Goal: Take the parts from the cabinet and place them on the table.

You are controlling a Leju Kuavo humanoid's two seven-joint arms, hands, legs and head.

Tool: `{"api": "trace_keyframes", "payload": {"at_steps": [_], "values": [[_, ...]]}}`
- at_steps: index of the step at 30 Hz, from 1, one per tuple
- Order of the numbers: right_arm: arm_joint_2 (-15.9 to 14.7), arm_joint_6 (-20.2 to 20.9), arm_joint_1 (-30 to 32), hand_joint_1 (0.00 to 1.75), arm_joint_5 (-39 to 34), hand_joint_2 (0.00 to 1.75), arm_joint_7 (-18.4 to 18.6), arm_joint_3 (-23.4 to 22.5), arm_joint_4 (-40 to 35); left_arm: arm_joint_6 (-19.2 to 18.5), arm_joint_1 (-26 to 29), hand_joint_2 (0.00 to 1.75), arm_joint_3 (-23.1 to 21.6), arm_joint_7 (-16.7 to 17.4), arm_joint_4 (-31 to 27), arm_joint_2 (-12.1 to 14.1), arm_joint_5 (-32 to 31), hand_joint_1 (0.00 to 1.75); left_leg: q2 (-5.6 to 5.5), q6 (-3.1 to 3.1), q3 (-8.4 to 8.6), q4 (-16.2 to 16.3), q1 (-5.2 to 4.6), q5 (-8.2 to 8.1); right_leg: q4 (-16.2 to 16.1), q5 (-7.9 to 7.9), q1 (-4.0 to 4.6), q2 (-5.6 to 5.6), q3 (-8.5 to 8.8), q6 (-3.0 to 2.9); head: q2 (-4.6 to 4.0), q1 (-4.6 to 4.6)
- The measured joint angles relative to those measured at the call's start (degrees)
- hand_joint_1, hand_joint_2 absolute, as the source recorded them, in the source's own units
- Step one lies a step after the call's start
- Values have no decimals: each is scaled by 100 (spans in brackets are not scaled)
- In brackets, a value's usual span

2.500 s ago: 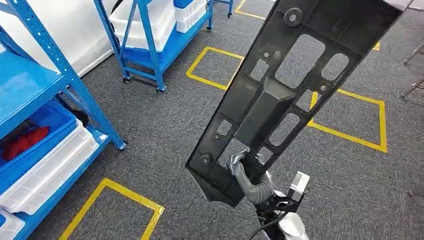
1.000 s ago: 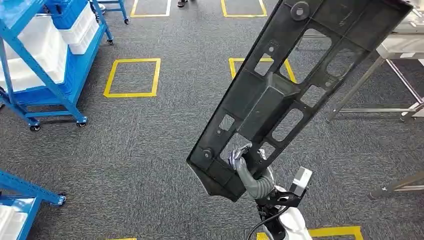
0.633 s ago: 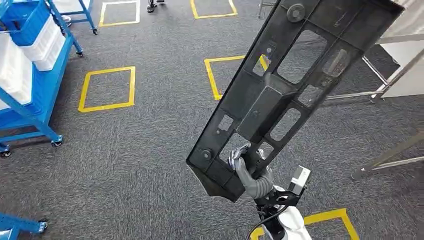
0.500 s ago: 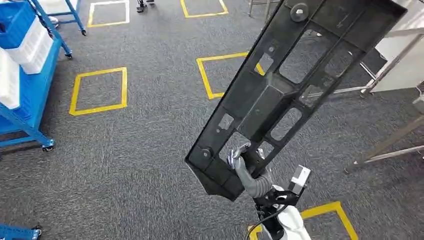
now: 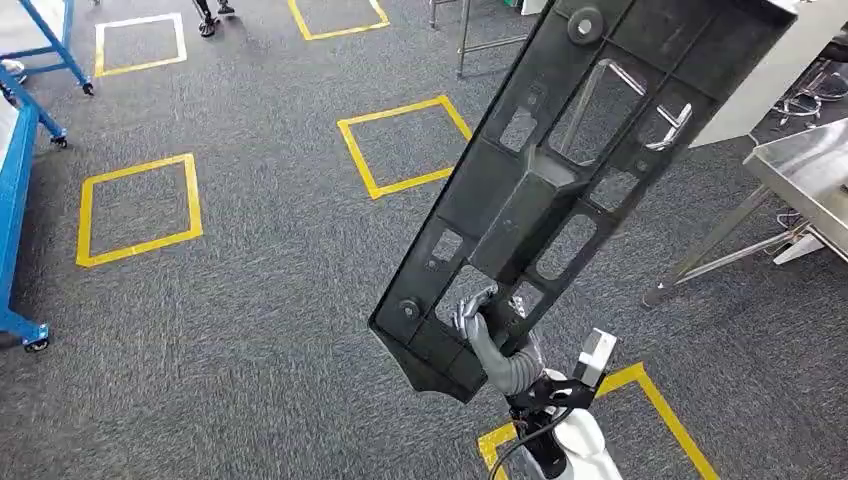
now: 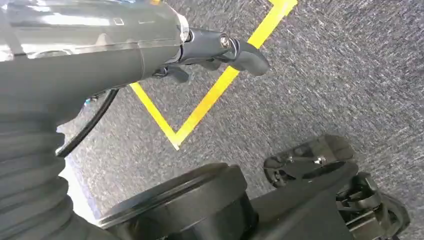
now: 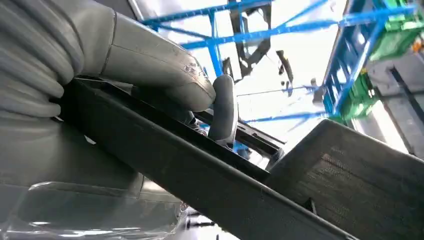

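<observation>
A long black plastic panel [image 5: 560, 180] with several cut-outs slants from the lower middle of the head view up to the top right. My right hand [image 5: 485, 335] grips it near its lower end, fingers hooked through a cut-out. In the right wrist view the thumb [image 7: 222, 107] presses on the panel's edge [image 7: 200, 185]. My left hand [image 6: 235, 50] hangs over the grey carpet with nothing in it, fingers stretched out. A steel table [image 5: 810, 175] stands at the right edge, beyond the panel.
Yellow taped squares [image 5: 400, 140] mark the grey carpet. A blue wheeled rack [image 5: 15, 180] is at the left edge. More steel table legs [image 5: 470, 40] and a person's feet [image 5: 210, 15] are at the top. A white panel [image 5: 760, 80] stands behind the steel table.
The camera has turned: the blue racks slid off to the left and the steel table came in at the right. The panel stays in my right hand in the same pose.
</observation>
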Motion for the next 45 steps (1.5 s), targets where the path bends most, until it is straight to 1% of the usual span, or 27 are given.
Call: {"api": "trace_keyframes", "payload": {"at_steps": [2, 3, 4, 6, 7, 9, 11, 13, 17, 18, 20, 22, 23, 24, 26, 27, 28, 32, 33, 35, 37, 38, 39, 41, 42, 43, 45], "values": [[2, 2, 7, 175, -2, 175, 2, 0, -2, 4, -14, 175, 0, 0, -2, 6, 0, 0, 54, -67, 33, -10, -12, -57, -96, 43, -96, 148, 61, -72, 0, 0], [2, 4, 3, 175, -2, 175, -2, 0, -2, 2, -12, 175, 0, 0, -2, 13, -2, 0, -204, -97, 17, 123, 11, -131, -131, 48, -88, 193, 90, -86, 0, -2], [2, 4, -14, 175, -2, 175, -2, 0, 0, 2, -3, 175, 0, 0, -2, 11, 2, 0, -389, -105, -150, 485, 26, -333, -126, 48, -97, 244, 94, -117, 0, -2], [13, 4, -6, 175, -2, 175, -2, 0, 9, -4, -50, 175, 7, -31, -2, 20, 20, 0, -486, -148, -622, 1442, 33, -746, -123, 37, -96, 371, 101, -139, 0, -2], [13, 4, -3, 175, -2, 175, -2, 0, 28, -9, -84, 175, 9, -31, -2, 28, 22, 0, -492, -167, -782, 1760, 33, -809, -118, 35, -96, 442, 104, -141, 0, 0], [13, 4, 14, 175, 0, 175, 0, 0, 35, -11, -98, 175, 9, -26, -2, 30, 13, 0, -497, -175, -726, 1580, 53, -525, -99, 23, -108, 610, 125, -124, 0, -2], [13, 4, 13, 175, -2, 175, 0, 0, 33, -11, -75, 175, 9, -6, -2, 30, -9, 0, -576, -184, -327, 635, 97, 58, -52, -8, -128, 785, 148, -77, 0, -2], [15, 4, 2, 175, -2, 175, -2, 0, 35, -22, -26, 175, 9, -13, 2, 24, -9, 0, -1065, -193, -191, 178, 151, 118, 66, -28, -109, 922, 58, -10, 0, 0], [17, 4, 44, 175, -2, 175, 0, -2, 28, -22, -47, 175, 9, -11, 2, 9, -11, 0, -862, -26, -172, 80, 163, 101, 23, 55, -131, 1158, -52, 148, 0, -2], [17, 7, 60, 175, -2, 175, 0, 0, 26, -22, -51, 175, 11, -9, 0, 13, -11, 0, -778, 9, -141, 44, 165, 124, 100, -12, -136, 977, -82, 154, 0, 0], [17, 7, 19, 175, -2, 175, -2, 0, 26, -20, -27, 175, 9, -9, 0, 11, -13, 0, -629, 57, -138, 29, 148, 125, 820, -411, -121, 519, -444, 209, 0, 0], [17, 7, 46, 175, -2, 175, -2, 0, 28, -22, -12, 175, 11, -9, 0, 13, -13, 0, -477, 77, -137, 30, 122, 110, 1666, -702, -149, 401, -874, 245, 0, 0], [17, 6, 61, 175, -2, 175, -2, 0, 31, -24, -8, 175, 11, -7, 0, 15, -15, 0, -417, 75, -130, 31, 117, 102, 1787, -671, -161, 389, -946, 255, 0, 0], [15, 7, 71, 175, -2, 175, 0, 0, 33, -24, -7, 175, 11, -4, 0, 15, -15, 0, -345, 69, -116, 31, 116, 89, 1626, -520, -171, 378, -870, 254, 0, 0], [15, 4, 70, 175, -2, 175, 0, 0, 33, -24, -8, 175, 9, 0, 0, 17, -18, 0, -231, 44, -57, 31, 114, 48, 677, -26, -166, 288, -360, 223, 0, 0], [15, 7, 67, 175, -2, 175, -2, 0, 28, -24, -8, 175, 11, 0, 0, 15, -18, 0, -182, 20, -16, 31, 108, 24, 154, 137, -148, 106, -64, 186, 0, 0], [18, 7, 49, 175, -2, 175, 0, 0, 28, -24, -4, 175, 9, 2, 0, 15, -20, 0, -147, -22, -12, 34, 62, -3, 27, 9, -53, -47, 0, 143, 0, 0], [11, 7, 52, 175, -9, 175, -2, -2, 24, -17, -22, 175, 9, 4, 0, 24, -48, 0, 32, -127, 77, -7, 34, -60, -4, 10, -65, 202, -19, 26, 0, 0], [11, 7, 71, 175, -7, 175, 0, -2, 9, -13, -31, 175, 9, 4, -2, 33, -55, 0, -65, -162, 91, 46, 74, -121, -56, 33, -127, 252, 44, -16, 0, 0], [13, 11, 42, 175, -9, 175, -4, -2, -4, -15, -16, 175, 9, 0, -2, 30, -53, 0, -387, -186, -216, 704, 86, -489, -67, 33, -133, 345, 54, -76, 0, -2], [13, 9, 58, 175, -9, 175, -4, -2, -2, -24, -76, 175, 11, -24, -2, 41, -37, 0, -480, -206, -670, 1626, 77, -871, -63, 19, -115, 454, 56, -97, 0, -2], [13, 7, 77, 175, -9, 175, -2, -2, 0, -31, -105, 175, 11, -22, -2, 44, -40, 0, -487, -207, -790, 1866, 73, -884, -58, 18, -109, 521, 62, -98, 0, -2], [13, 7, 87, 175, -9, 175, 0, -2, 0, -44, -108, 175, 11, -15, -2, 44, -42, 0, -493, -197, -758, 1786, 70, -734, -53, 15, -108, 603, 76, -95, 0, -2], [13, 7, 94, 175, -9, 175, -2, -2, -2, -55, -89, 175, 9, 13, -2, 44, -57, 0, -531, -170, -426, 967, 81, -165, -27, 2, -111, 775, 96, -78, 0, -2], [13, 7, 93, 175, -9, 175, -2, -2, -4, -55, -66, 175, 9, 24, -2, 44, -68, 0, -683, -157, -235, 462, 96, 115, -4, -11, -116, 846, 98, -59, 0, -2], [13, 7, 95, 175, -11, 175, -2, -2, -4, -61, -37, 175, 9, 28, 0, 44, -66, 0, -952, -135, -155, 274, 104, 64, 12, -13, -110, 900, 78, -36, 0, -2], [11, 4, 104, 175, -15, 175, -2, -2, -11, -72, -28, 175, 9, 22, 0, 39, -61, 0, -926, -90, -106, 110, 97, 8, 36, 27, -127, 1019, -25, 49, 0, -2]]}}
